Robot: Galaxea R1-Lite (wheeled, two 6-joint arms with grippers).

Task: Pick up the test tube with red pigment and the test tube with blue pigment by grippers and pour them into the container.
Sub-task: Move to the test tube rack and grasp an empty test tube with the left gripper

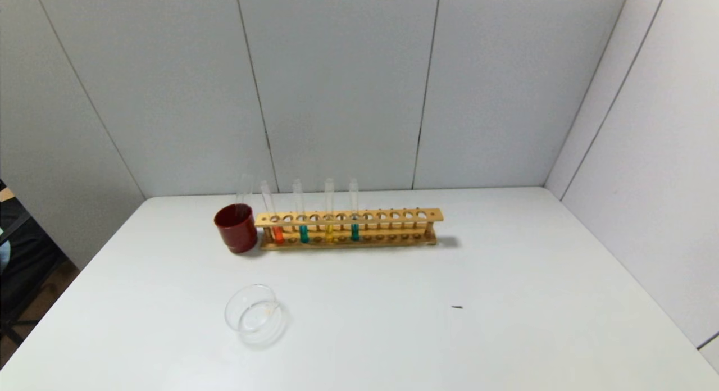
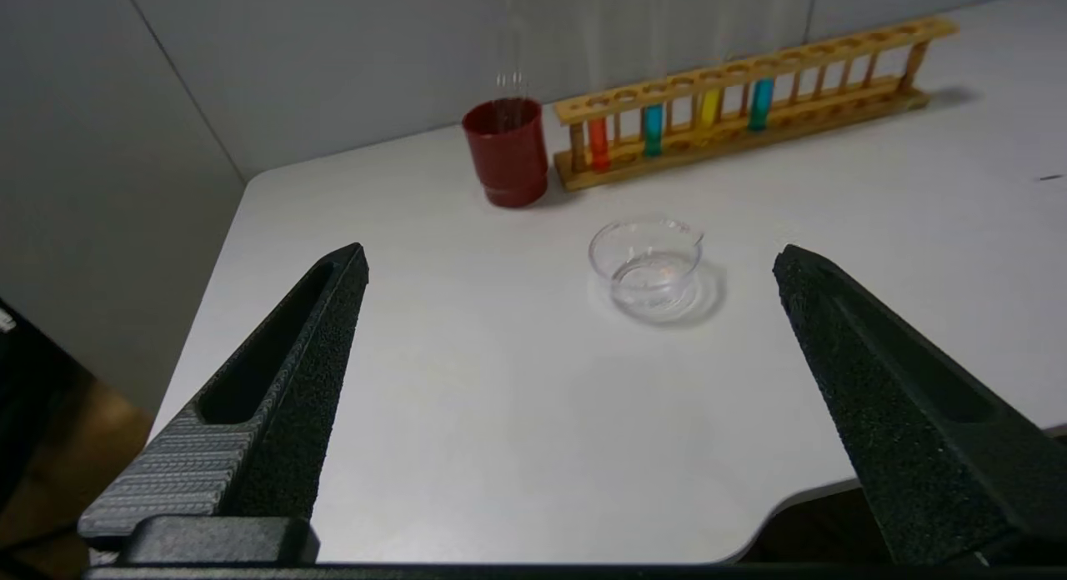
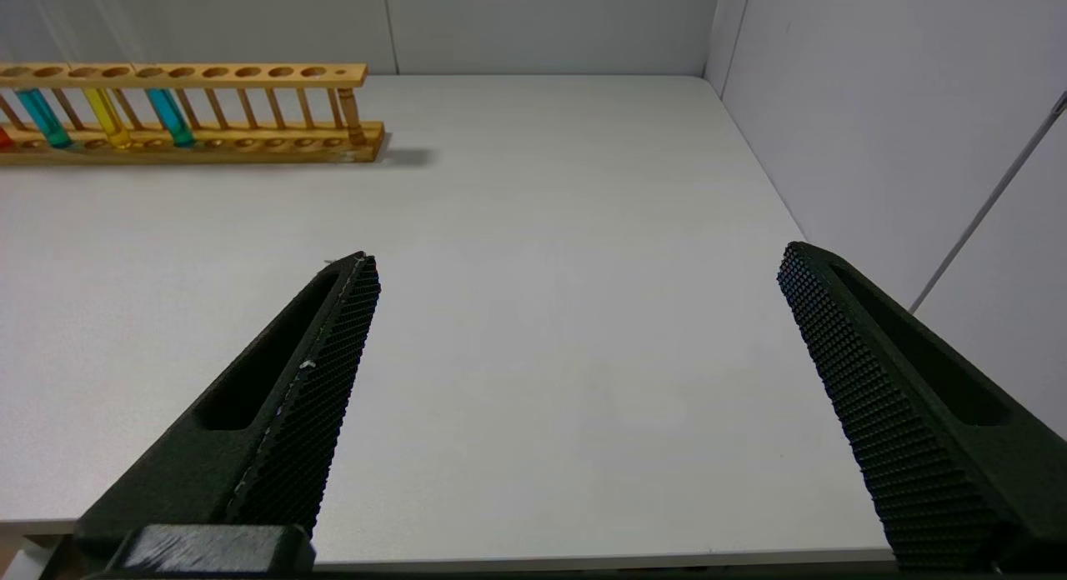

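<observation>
Tubes stand upright in a wooden rack point(image 1: 348, 229) near the back of the white table point(image 1: 505, 323): the test tube with red pigment point(image 1: 277, 232) at the rack's left end, then a teal tube point(image 1: 303, 232), a yellow tube point(image 1: 329, 232) and another teal tube point(image 1: 354, 231); which teal one is the task's test tube with blue pigment cannot be told. A dark red cup point(image 1: 236, 228) sits just beside the rack's left end. The container point(image 1: 254, 315), a clear glass dish with a small lip, rests on the table nearer the robot, well apart from the rack. The left gripper point(image 2: 570, 259) hangs over the table's near left edge with fingers spread wide, empty, facing the dish. The right gripper point(image 3: 577, 259) hovers over the table's near right edge, fingers likewise spread and empty.
</observation>
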